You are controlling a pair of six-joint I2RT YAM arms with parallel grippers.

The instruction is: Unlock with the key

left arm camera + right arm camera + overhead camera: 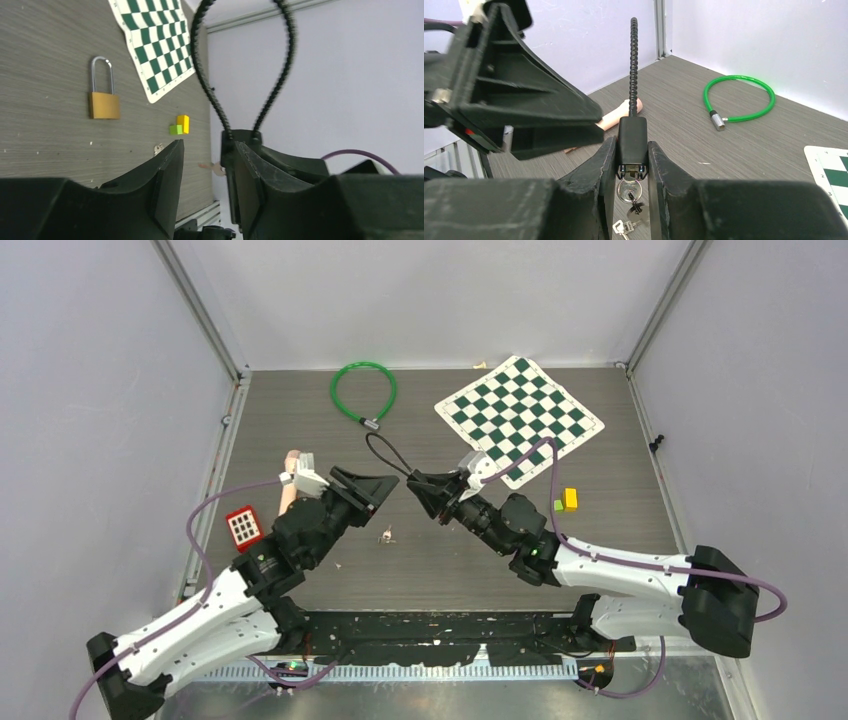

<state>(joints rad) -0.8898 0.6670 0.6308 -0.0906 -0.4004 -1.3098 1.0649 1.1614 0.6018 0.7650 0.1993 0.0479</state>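
Note:
My right gripper (631, 150) (418, 483) is shut on the body of a black cable lock (632, 137), held above the table. Its ribbed black cable (385, 453) loops up and away from the jaws. A silver key (629, 191) sits in the keyhole at the near end of the body, with a ring and a second key hanging from it. My left gripper (202, 150) (392, 483) faces the right one tip to tip and is open with nothing between its fingers. The lock body (240, 142) stands just past the left gripper's right finger.
A brass padlock (104, 97) lies on the table. A green cable lock (363, 390) lies at the back, with a checkered mat (520, 415) to its right. Yellow and green blocks (567, 500), loose small keys (386, 535), a red keypad (243, 526) and a pink object (290, 480) also lie here.

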